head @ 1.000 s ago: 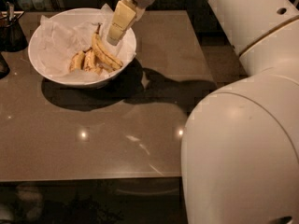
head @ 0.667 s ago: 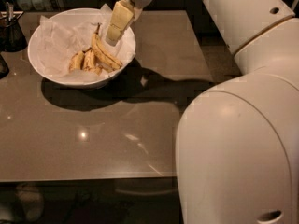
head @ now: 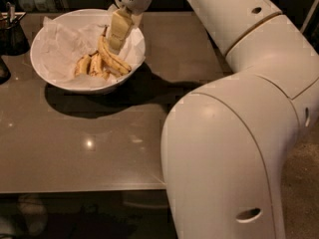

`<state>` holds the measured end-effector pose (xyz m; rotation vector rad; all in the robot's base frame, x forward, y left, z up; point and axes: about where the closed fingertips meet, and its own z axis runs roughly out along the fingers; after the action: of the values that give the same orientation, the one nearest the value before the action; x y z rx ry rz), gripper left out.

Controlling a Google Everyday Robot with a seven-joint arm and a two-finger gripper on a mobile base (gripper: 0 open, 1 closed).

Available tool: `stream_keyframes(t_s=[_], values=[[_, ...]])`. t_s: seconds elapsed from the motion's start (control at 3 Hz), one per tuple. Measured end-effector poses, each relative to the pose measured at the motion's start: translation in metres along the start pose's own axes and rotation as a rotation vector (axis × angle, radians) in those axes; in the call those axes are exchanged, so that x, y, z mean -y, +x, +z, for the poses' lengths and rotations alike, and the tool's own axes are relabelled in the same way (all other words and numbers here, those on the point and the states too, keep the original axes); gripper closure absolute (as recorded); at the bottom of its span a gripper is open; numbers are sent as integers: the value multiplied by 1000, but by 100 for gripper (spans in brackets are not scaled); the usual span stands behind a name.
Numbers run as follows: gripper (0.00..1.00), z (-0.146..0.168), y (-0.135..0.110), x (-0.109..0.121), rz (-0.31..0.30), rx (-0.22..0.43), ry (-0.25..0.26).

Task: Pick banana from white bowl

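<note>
Gripper hangs inside the white bowl, right side, over the stem end of the banana, whose long axis runs down-right toward the near rim; I cannot tell whether it's spread or clamped.

Hand: the robot's cream plastic hand hangs over the bowl, its wrist cut off by the top edge.
Banana: the long curved yellow banana is in plain view up to its stem, beside the hand.
Bowl: the hand covers the far rim of the round glossy white bowl.
Container: the dark glass container is cut by the left edge.
</note>
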<state>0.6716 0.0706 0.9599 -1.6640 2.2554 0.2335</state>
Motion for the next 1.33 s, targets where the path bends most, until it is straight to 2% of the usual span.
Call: stream_keyframes(t_s=[0.33,0.67,1.33], values=[[30,16,-6,4,-18,-54,13],[44,25,-12,6,-36,-82,22],[41,37,-19,8,-61,-110,25]])
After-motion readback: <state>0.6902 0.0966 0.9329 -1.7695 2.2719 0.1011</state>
